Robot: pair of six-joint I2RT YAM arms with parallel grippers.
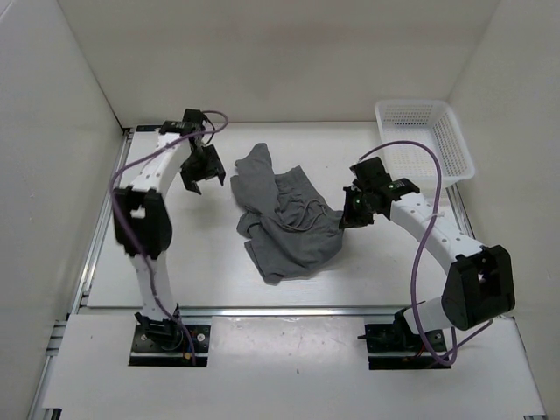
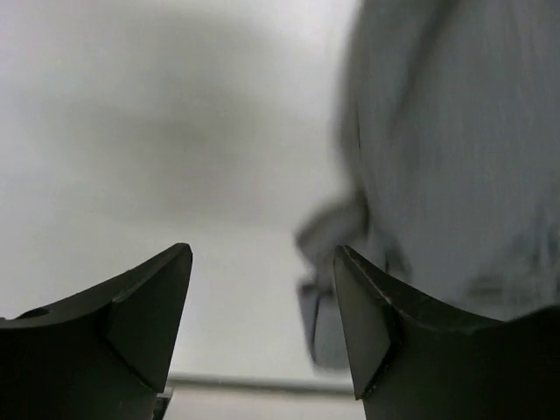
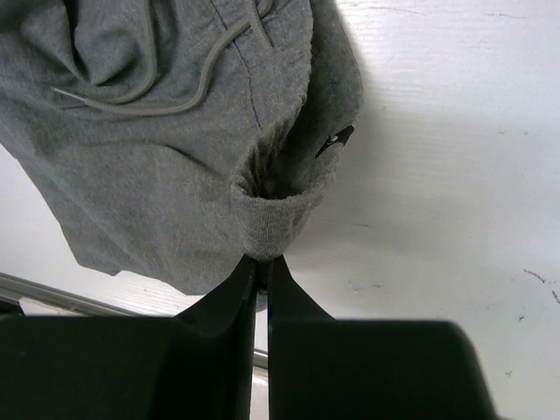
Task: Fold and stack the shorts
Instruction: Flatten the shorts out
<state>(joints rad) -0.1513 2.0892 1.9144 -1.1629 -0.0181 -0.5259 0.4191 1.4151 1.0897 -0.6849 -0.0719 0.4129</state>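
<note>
Shorts (image 1: 284, 223): grey pair lies rumpled mid-surface (image 1: 210, 262), drawstring showing.
Left fingers (image 2: 131, 324): spread wide, empty, near the shorts at their 10 o'clock, not touching.
Right fingers (image 3: 232, 306): pressed together, pinching a fold of the shorts' edge at 3 o'clock.
Basket (image 1: 424, 140): white, at the shorts' 2 o'clock, well apart.

nothing legible anywhere (black tag (image 3: 335, 140) on shorts (image 3: 157, 175) unreadable).

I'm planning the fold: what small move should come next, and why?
Probably bring the left gripper across to pinch the shorts at their left edge. It hangs open beside them, holding nothing, while the right gripper is shut on a fold at the right edge and the cloth lies rumpled.
</note>
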